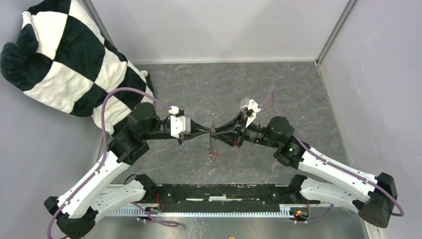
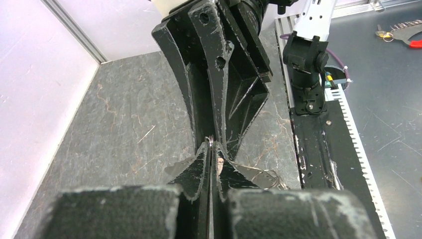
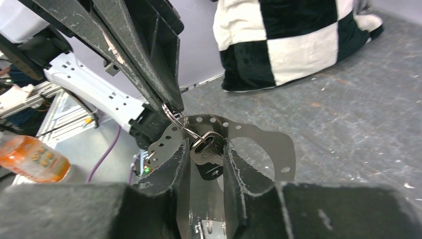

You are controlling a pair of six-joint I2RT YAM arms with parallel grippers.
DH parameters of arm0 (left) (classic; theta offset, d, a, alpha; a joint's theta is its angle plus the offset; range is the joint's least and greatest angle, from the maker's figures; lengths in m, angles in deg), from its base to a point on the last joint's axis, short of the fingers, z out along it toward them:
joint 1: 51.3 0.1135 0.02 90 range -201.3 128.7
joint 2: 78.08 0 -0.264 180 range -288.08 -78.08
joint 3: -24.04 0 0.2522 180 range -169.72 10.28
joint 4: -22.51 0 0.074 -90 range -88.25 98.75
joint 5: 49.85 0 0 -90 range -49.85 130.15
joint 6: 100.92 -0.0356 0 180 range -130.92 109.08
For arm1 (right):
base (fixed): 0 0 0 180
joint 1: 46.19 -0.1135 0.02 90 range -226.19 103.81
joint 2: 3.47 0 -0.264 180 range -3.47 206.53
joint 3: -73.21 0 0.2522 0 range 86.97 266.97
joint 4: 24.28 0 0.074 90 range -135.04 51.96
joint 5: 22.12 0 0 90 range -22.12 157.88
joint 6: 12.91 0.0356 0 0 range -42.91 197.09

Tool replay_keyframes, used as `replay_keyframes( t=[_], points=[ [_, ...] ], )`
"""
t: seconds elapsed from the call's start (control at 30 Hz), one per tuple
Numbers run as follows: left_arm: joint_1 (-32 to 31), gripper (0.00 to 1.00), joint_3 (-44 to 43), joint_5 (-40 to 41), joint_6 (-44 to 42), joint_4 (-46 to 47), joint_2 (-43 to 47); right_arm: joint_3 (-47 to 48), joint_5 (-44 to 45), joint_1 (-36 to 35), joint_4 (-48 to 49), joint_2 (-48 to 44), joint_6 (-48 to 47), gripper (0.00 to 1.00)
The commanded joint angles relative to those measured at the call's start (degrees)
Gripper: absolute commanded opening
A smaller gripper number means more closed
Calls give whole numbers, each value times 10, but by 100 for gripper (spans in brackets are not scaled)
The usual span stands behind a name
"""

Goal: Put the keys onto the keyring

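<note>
The key (image 3: pixel 209 151) is small and silvery, with faint stamped lettering on its rounded head and a dark piece just below it; I cannot tell whether that piece is a tag. The keyring (image 3: pixel 274 139) is a thin, flat, silvery-grey loop with an uneven outline, a wide cut-out in the middle and a row of small holes along its upper rim. A small split ring (image 3: pixel 171 114) of doubled wire sits just above the key's head and touches it; whether the wire passes through the head cannot be made out.

All of this hangs in the air above the grey stone-patterned counter (image 1: pixel 199 84), where the two arms meet tip to tip. The key's head lies between the fingers of the right pincer (image 3: pixel 205 146); the keyring hangs just behind those fingers, its cut-out showing past them on the right. The split ring is at the very tips of the left pincer (image 2: pixel 211 148), which reaches in from the opposite side.

The right pincer's jaws stand narrow, one against each edge of the key's head, so it grips the key; the left pincer is fully closed, pinching the split ring, whose thin edge peeks up between its fingers in the left wrist view.
</note>
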Motion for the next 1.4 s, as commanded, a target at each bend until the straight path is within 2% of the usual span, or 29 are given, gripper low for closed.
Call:
replay_keyframes(
  t=[0.0, 0.23, 0.5, 0.63, 0.77, 0.87, 0.97, 1.07, 1.37],
  points=[
    [-2, 2, -15, -2, 1, 35, 12, 8, 46, -3, 11, -21, -20, 16],
    [-2, 2, -13, 3, 1, 35, 12, -2, 49, -3, -17, -47, -31, 0],
    [-2, 2, -14, 4, 12, 50, 12, 0, -38, -3, -41, -16, -14, 1],
    [-2, 2, -13, 2, 14, 51, 13, 29, -47, -2, -74, -8, -32, 19],
    [-2, 2, -14, -5, 14, 42, 14, 83, -16, 0, -130, -28, -87, 41],
    [-2, 2, -16, -17, 14, 34, 13, 119, -9, 6, -161, -38, -124, 50],
    [-2, 2, -19, -30, 20, 27, 12, 144, -26, 12, -183, -29, -148, 52],
    [-2, 2, -19, -37, 30, 26, 13, 143, -47, 11, -164, -25, -160, 53],
    [-2, 2, -24, -53, 48, 30, 12, 127, -107, 12, -103, 2, -157, 45]
  ],
)
